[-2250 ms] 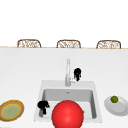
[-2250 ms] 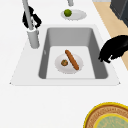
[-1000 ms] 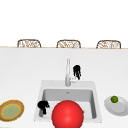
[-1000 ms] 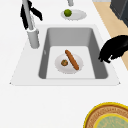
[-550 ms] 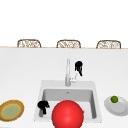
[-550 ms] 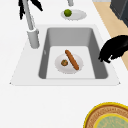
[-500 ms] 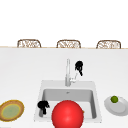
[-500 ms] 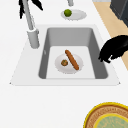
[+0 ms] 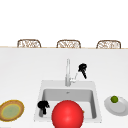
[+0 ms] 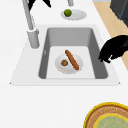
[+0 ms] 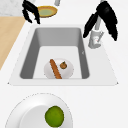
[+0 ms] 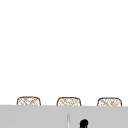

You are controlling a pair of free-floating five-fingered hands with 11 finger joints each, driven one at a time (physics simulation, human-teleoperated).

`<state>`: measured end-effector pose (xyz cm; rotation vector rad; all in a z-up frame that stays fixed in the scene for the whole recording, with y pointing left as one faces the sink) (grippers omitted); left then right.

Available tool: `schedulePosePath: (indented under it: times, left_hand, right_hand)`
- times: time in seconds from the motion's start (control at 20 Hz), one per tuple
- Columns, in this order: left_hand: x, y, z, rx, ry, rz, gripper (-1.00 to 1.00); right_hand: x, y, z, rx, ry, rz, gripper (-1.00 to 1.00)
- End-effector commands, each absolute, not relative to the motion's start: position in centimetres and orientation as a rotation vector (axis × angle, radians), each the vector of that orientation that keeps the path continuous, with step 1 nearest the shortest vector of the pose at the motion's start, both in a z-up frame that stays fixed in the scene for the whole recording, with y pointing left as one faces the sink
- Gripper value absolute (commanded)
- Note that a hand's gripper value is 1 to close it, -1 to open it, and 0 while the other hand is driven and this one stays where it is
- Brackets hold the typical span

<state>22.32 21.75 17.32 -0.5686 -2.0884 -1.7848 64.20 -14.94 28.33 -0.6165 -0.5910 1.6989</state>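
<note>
From my seat only my right hand has shifted over the last couple of seconds: it has moved to the right by the tap, while my left hand hangs where it was. Going left to right, a round woven plate (image 9: 11, 110) with a yellow rim and dull green centre lies on the white counter. Beside it my left hand (image 9: 43, 106) floats over the sink's (image 9: 40, 93) front left corner, fingers curled downward and empty, near the rim but not touching it that I can tell. The sink is a matte grey rectangular basin; on its floor sits a small white dish (image 10: 68, 63) carrying a long brown sausage (image 10: 72, 59) and a little brown ball (image 10: 64, 62), the two just beside each other. A glossy red sphere (image 9: 67, 115) blocks the basin's front in the front view. The faucet (image 9: 67, 72) is a slim upright metal tube on a thicker base, with a short lever to its right. My right hand (image 9: 82, 69) hovers to the right of that lever, fingers relaxed and pointing down, clear of it. Far right, a smooth white plate (image 9: 123, 107) holds a green lime (image 9: 114, 99).
</note>
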Motion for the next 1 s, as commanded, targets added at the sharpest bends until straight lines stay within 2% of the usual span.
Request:
schedulePosePath:
  times: [0.0, 0.3, 0.95]
  left_hand:
    - [22.3, 21.7, 17.3, -0.569, -2.088, -1.785, 0.0]
    - [22.3, 21.7, 17.3, -0.569, -2.088, -1.785, 0.0]
    - [22.3, 21.7, 17.3, -0.569, -2.088, -1.785, 0.0]
  right_hand:
    - [61.5, -16.2, 28.1, -0.623, -0.584, 1.677, -1.0]
    - [57.7, -17.6, 28.2, -0.652, -0.641, 1.668, -1.0]
    - [49.6, -17.9, 25.9, -0.637, -0.635, 1.687, -1.0]
